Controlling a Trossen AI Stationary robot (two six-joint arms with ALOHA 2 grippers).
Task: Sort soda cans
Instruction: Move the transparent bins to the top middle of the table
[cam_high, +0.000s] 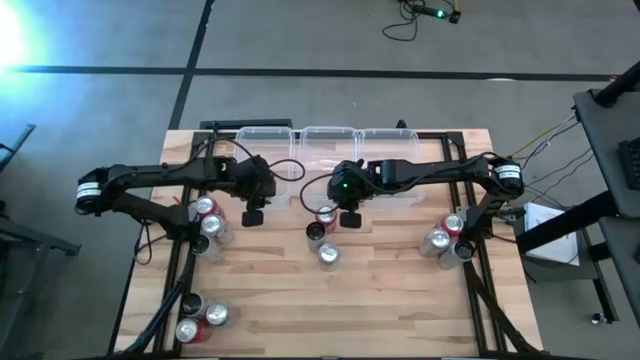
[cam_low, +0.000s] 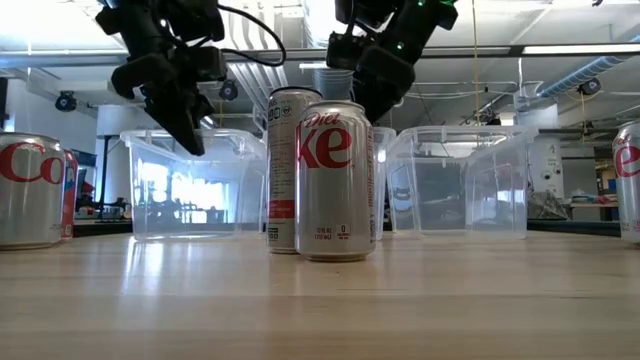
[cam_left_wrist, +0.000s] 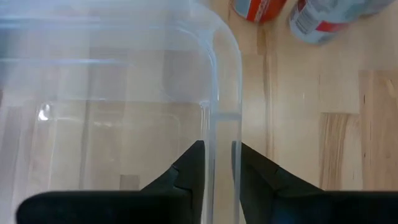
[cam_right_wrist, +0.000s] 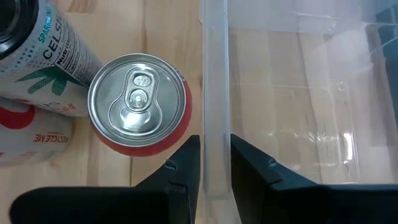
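Soda cans (cam_high: 328, 253) — upright, tops skyward

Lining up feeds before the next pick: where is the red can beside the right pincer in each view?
High: red can, table centre, by right pincer.
Low: cannot tell, maybe behind Diet Coke can.
Left wrist: not in it.
Right wrist: can beside clear bin.
Shared landmark: right pincer.

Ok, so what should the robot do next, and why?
Probably open the right gripper jaws, lift off the bin wall, and shift over the red can. Right now those jaws pinch the wall, not a can, and the left gripper pinches a clear bin wall too. The red can stands upright just beside the right gripper, so it looks like the easiest pick.
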